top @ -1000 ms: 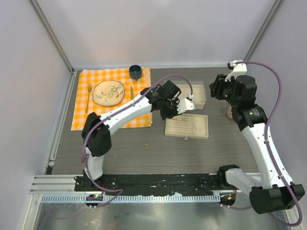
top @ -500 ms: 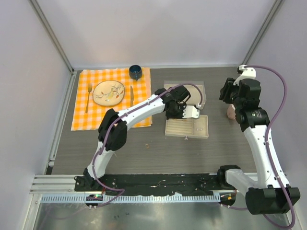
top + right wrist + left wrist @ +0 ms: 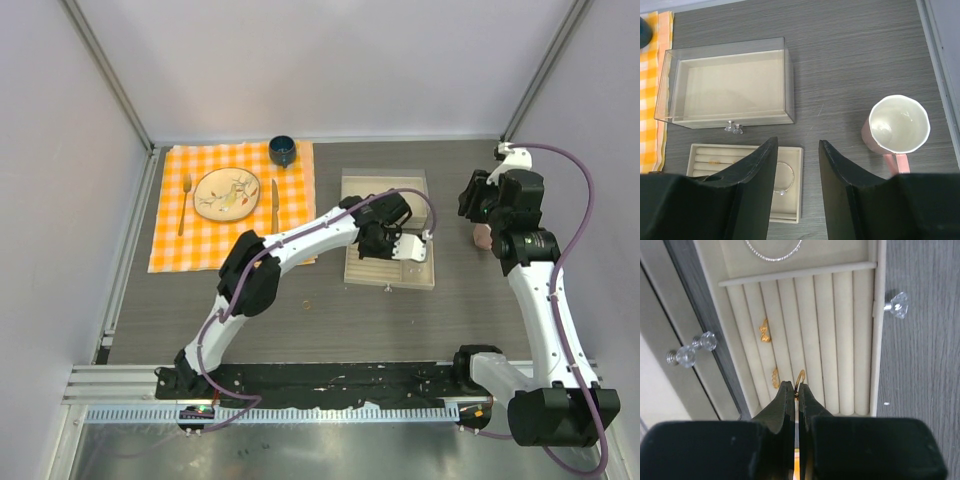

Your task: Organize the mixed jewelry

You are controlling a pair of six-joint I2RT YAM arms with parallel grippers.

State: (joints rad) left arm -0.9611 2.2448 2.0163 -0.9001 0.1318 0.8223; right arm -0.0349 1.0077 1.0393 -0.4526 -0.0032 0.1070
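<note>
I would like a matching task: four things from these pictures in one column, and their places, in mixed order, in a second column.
Things
1. gold ring
2. silver hoop
3. pink mug
4. blue cup

Places
A. at the far edge of the checked cloth
B. on the table, right of the clear box
C. pinched in the left gripper
D. in the tray, in the flat compartment beyond the ridged rolls

Pairs: 1-C, 2-D, 3-B, 4-A
</note>
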